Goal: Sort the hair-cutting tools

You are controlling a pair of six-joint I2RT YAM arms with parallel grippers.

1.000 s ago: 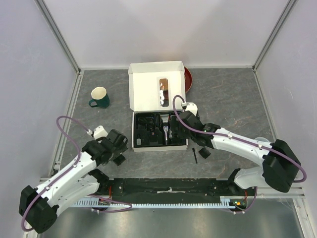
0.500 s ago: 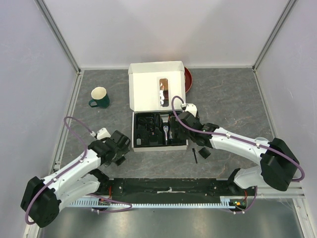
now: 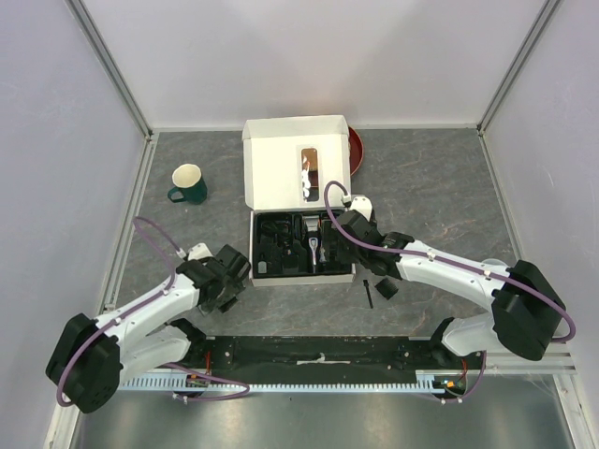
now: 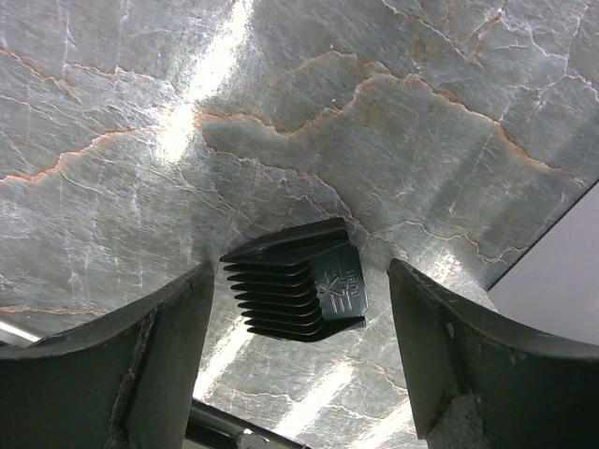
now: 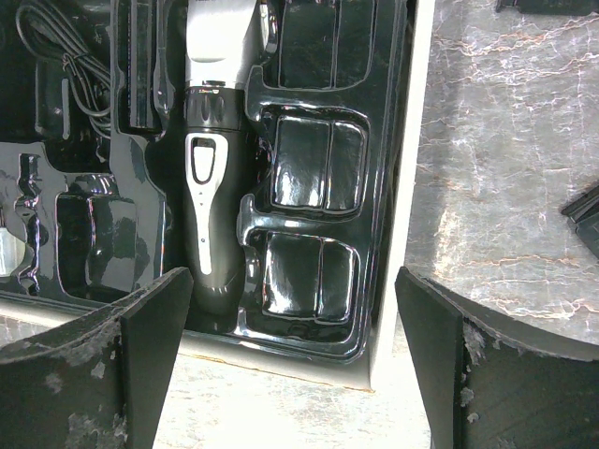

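Note:
A black-and-silver clipper (image 3: 312,248) lies in the black tray of an open white box (image 3: 348,278); it also shows in the right wrist view (image 5: 211,140). A black cable (image 5: 65,56) lies in the tray's left pocket. My right gripper (image 3: 335,245) hangs open and empty over the tray's right pockets (image 5: 292,318). My left gripper (image 3: 229,281) is open, low over the table left of the box. A black comb guard (image 4: 299,281) lies flat between its fingers (image 4: 178,327), untouched. Another comb guard (image 3: 386,288) and a thin black brush (image 3: 368,294) lie right of the box.
A green mug (image 3: 189,184) stands at the left. The box lid (image 3: 295,164) is folded back, with a red bowl (image 3: 357,150) behind it. A black rail (image 3: 318,355) runs along the near edge. Walls close in the left, right and far sides.
My left gripper has moved down, and now straddles the comb guard. My right gripper has barely moved.

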